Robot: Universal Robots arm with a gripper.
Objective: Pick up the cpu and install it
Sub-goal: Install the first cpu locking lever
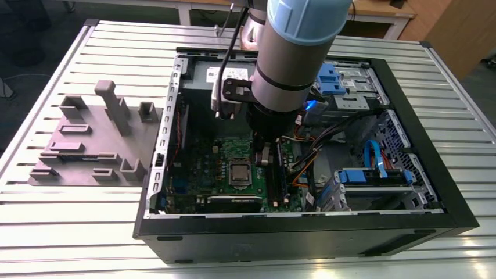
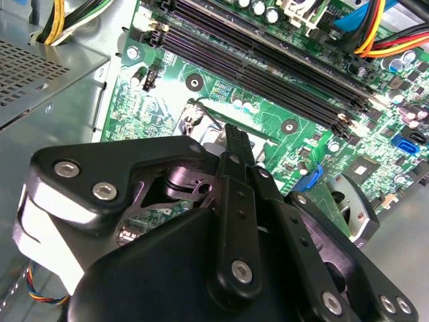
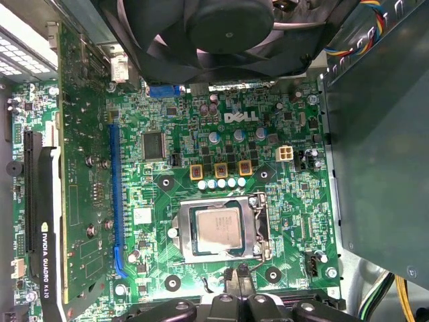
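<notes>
The cpu (image 3: 216,230), a small silvery square chip, lies flat in the socket frame (image 3: 263,228) on the green motherboard (image 3: 281,194). In the exterior view the cpu (image 1: 239,172) sits near the middle of the board inside the open computer case (image 1: 310,229). My gripper (image 1: 264,165) hangs low over the board just beside the socket, on the exterior view's right of it. Its tips (image 3: 236,272) stand close together with nothing between them. In the second wrist view the gripper (image 2: 233,137) points down at the socket edge, between the socket and the memory slots (image 2: 268,60).
A black fan (image 3: 214,27) and a graphics card (image 3: 40,221) flank the socket area. Cables (image 1: 306,163), blue drive caddies (image 1: 376,174) and the power supply (image 3: 382,134) crowd the case. A grey fixture block (image 1: 93,139) stands on the slatted table (image 1: 78,209) beside the case.
</notes>
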